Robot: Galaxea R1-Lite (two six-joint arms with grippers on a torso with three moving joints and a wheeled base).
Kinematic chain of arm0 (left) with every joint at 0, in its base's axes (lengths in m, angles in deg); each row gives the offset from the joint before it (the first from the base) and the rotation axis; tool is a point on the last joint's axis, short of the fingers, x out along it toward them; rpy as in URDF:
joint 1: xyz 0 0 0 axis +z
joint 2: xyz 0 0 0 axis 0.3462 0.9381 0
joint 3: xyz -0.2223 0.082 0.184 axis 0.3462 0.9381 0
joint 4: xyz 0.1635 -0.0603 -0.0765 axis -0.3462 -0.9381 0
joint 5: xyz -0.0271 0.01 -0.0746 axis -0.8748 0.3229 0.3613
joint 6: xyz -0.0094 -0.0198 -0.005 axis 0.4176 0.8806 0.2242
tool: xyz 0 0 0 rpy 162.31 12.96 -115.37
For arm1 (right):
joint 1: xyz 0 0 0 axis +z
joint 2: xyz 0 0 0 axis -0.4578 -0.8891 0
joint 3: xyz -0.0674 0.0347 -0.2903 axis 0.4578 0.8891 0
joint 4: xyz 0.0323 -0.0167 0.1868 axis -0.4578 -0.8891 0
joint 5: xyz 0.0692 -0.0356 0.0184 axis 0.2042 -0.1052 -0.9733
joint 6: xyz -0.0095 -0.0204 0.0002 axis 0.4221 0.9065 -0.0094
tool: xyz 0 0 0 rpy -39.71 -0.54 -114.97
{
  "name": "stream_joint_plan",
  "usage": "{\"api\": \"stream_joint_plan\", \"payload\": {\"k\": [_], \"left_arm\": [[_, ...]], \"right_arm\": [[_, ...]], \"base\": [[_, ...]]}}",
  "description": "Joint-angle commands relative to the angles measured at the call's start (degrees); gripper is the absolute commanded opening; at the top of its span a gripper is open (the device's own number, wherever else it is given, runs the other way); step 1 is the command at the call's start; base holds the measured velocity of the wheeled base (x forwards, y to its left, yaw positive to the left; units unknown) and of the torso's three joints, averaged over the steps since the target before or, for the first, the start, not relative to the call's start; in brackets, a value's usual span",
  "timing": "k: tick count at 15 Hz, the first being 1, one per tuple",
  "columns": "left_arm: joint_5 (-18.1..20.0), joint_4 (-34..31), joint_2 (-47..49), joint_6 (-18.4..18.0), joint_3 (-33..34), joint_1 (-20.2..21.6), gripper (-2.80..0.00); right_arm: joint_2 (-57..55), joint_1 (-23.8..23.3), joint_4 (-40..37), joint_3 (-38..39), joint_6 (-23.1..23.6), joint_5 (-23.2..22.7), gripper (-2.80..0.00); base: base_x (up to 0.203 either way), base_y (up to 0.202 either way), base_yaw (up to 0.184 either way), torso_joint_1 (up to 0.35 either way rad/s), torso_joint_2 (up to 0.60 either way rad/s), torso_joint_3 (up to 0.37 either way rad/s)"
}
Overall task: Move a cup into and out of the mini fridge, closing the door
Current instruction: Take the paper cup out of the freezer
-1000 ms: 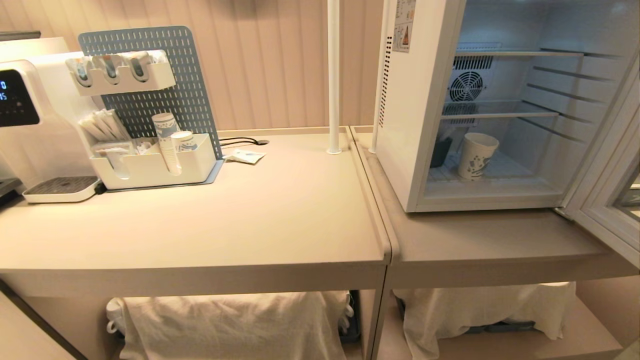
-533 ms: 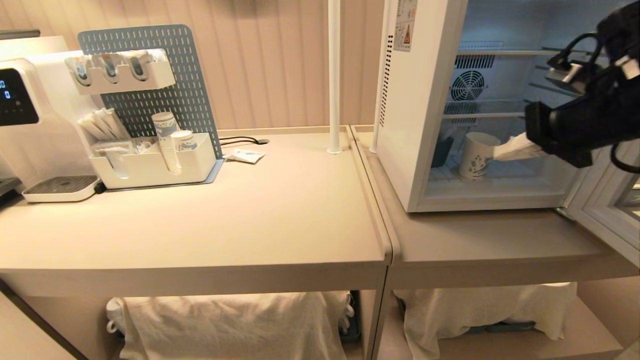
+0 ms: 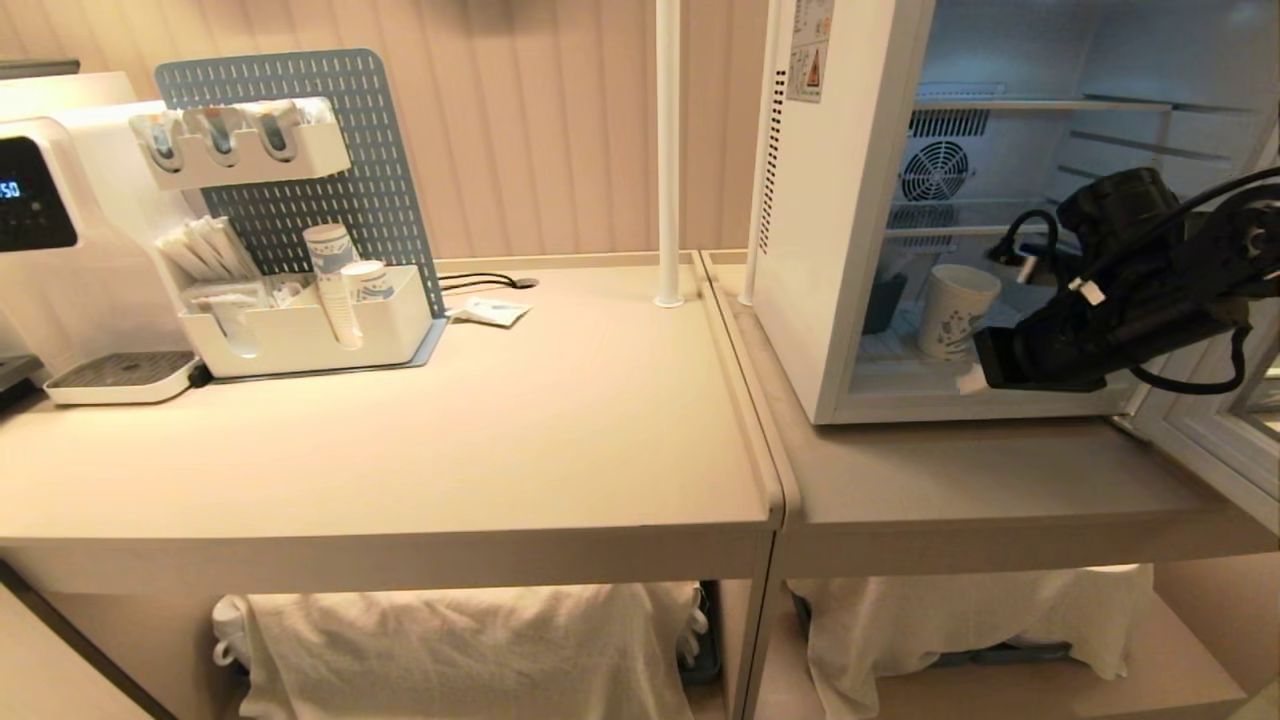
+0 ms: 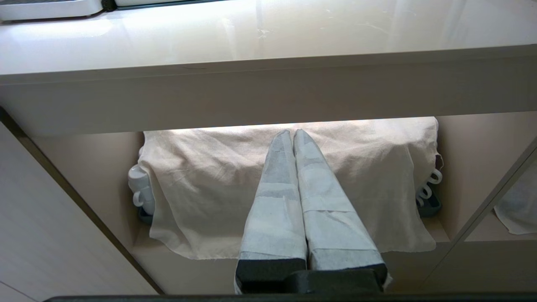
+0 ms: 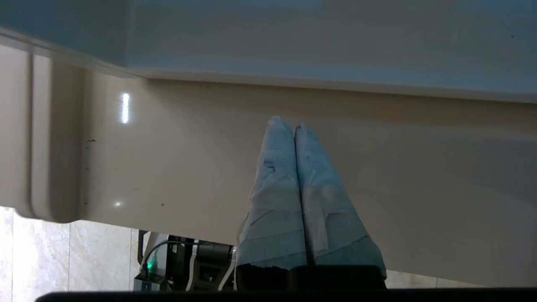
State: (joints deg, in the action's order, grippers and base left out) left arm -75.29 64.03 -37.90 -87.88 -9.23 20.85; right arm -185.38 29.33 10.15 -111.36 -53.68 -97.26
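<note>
**Inside the open fridge, one cup**

On the bottom floor of the mini fridge [image 3: 820, 250] stands one paper cup [image 3: 955, 310], upright, mouth up, round and tapered. One door [image 3: 1215, 400] hangs open. Two wire shelves sit above. Right gripper [image 3: 968, 378], wrapped in white tape, jaws pressed together, holds nothing above the smooth bench [image 3: 980, 470]. Left gripper [image 4: 292, 132] is pressed together too.

Paper cup [image 3: 955, 310], glossy white plastic fridge [image 3: 815, 250] w/ wire shelves, matt countertop [image 3: 450, 440].
</note>
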Motion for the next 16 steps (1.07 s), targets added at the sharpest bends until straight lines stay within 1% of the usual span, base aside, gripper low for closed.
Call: {"api": "stream_joint_plan", "payload": {"k": [1,3,4,5,6,7,11,13,16], "left_arm": [[0.0,0.0,0.1,0.0,0.0,0.0,-2.8],[0.0,0.0,0.1,0.0,0.0,0.0,-2.8],[0.0,0.0,0.1,0.0,0.0,0.0,-2.8],[0.0,0.0,0.1,-0.1,0.0,0.0,-2.8],[0.0,0.0,0.1,0.0,0.0,0.0,-2.8],[0.0,0.0,0.1,0.0,0.0,0.0,-2.8],[0.0,0.0,0.1,-0.1,0.0,0.0,-2.8],[0.0,0.0,0.1,0.0,0.0,0.0,-2.8],[0.0,0.0,0.1,0.0,0.0,0.0,-2.8]], "right_arm": [[-0.5,-0.2,1.4,0.5,0.0,0.2,-2.8],[-0.7,-0.2,5.4,1.5,0.1,0.6,-2.8],[-0.8,-0.1,8.0,1.8,0.0,2.5,-2.8],[-0.8,-0.1,10.4,2.5,0.0,5.0,0.0],[-0.8,-0.1,12.6,3.7,0.0,7.0,0.0],[-0.4,-0.1,13.6,4.6,0.0,7.4,0.0],[1.7,-0.5,14.6,8.2,-0.5,7.2,0.0],[2.2,-0.6,17.8,9.6,-2.8,7.2,0.0],[1.4,-0.6,23.7,11.6,-3.0,7.3,0.0]], "base": [[0.0,0.0,0.0,0.0,0.0,0.0],[0.0,0.0,0.0,0.0,0.0,0.0],[0.0,0.0,0.0,0.0,0.0,0.0],[0.0,0.0,0.0,0.0,0.0,0.0],[0.0,0.0,0.0,0.0,0.0,0.0],[0.0,0.0,0.0,0.0,0.0,0.0],[0.0,0.0,0.0,0.0,0.0,0.0],[0.0,0.0,0.0,0.0,0.0,0.0],[0.0,0.0,0.0,0.0,0.0,0.0]]}}
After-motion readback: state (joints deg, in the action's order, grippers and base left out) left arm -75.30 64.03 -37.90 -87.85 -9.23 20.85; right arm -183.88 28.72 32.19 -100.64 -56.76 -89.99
